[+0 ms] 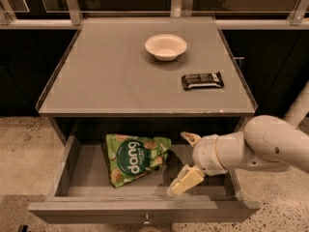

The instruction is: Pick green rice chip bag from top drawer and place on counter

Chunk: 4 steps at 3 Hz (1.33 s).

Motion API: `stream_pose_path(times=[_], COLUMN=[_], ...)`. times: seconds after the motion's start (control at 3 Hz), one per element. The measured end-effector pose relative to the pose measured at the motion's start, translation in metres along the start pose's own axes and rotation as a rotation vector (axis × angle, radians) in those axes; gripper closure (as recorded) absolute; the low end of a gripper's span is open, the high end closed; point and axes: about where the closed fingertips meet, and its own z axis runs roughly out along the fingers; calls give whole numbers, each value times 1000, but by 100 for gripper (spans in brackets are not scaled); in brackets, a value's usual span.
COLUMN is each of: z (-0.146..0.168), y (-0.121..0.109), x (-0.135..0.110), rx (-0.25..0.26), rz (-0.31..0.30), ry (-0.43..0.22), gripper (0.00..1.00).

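The green rice chip bag [134, 157] lies flat in the open top drawer [140, 210], left of its middle, with white "dang" lettering facing up. My gripper [181, 161] reaches into the drawer from the right, just right of the bag's right corner and apart from it. Its two cream fingers [186, 181] are spread open and hold nothing. The counter [111, 71] is the grey tabletop above the drawer.
A white bowl [165, 46] stands at the counter's back middle. A small black candy bar wrapper [202, 80] lies at the counter's right. My white arm [265, 144] comes in from the right over the drawer's right side. Speckled floor surrounds the cabinet.
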Motion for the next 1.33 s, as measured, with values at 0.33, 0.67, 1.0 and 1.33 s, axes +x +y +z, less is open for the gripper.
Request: stream_pose_path(times=[0.33,0.67,1.0,1.33], z=[3,26,45,65], y=[-5,-8,-11,-14], x=[4,-2,-7,-8], rx=[18,-4,-20,-31], rz=[0,-37,-66,-87], ry=[-22,-63,-90,-101], gripper=[0,0,0,0])
